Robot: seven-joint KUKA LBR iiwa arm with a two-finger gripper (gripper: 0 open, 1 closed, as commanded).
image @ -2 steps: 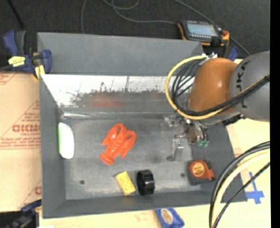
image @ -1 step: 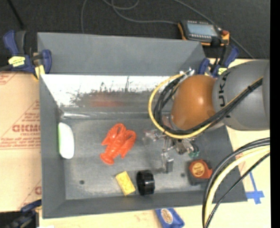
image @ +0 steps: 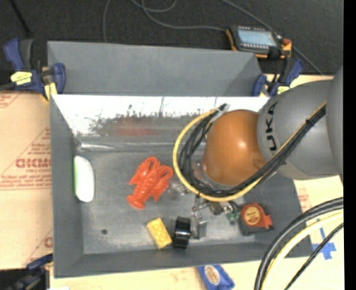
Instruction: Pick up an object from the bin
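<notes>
Camera view looks down on the end effector (image: 199,217), which hangs low near the front of the bin (image: 66,210), beneath the arm's orange cover (image: 232,147) and looped cables (image: 184,162). How far open it is, and whether it has hold of anything, I cannot tell, since the cover and cables hide much of it.

Nearest, just beside it on the view's left, lies a small black piece (image: 181,232), which I judge the likeliest thing to be picked. It is touching or nearly touching a yellow block (image: 158,232) on its far side. Near the end effector's other side sits an orange-and-black tape measure (image: 254,216). Farther out, up and to the view's left, lies a red lobster (image: 149,181). Farthest, by the left wall, lies a white oblong (image: 84,178).

To do the step well, the end effector should, I judge, be centred over the black piece and come straight down, so that it straddles that piece alone and neither nudges nor catches the yellow block.
</notes>
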